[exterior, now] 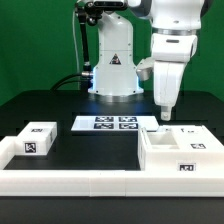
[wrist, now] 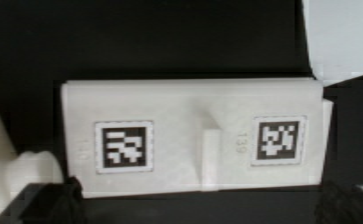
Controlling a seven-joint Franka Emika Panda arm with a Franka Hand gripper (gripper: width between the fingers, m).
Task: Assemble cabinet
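The white cabinet body (exterior: 176, 153) stands on the black table at the exterior view's right, with an open compartment and tags on its top and front. My gripper (exterior: 164, 112) hangs just above its back edge, open and empty. In the wrist view a white tagged face of the cabinet (wrist: 187, 135) fills the middle, carrying two black-and-white tags with a ridge between them. My dark fingertips (wrist: 45, 205) show only at the lower corners, wide apart, with nothing between them at the gripper (wrist: 196, 212). A smaller white tagged block (exterior: 35, 140) sits at the exterior view's left.
The marker board (exterior: 110, 123) lies flat at the table's middle, behind the parts. A long low white rail (exterior: 70, 182) runs along the front. The robot's base (exterior: 112, 70) stands at the back. More white surfaces edge the wrist view (wrist: 347, 40).
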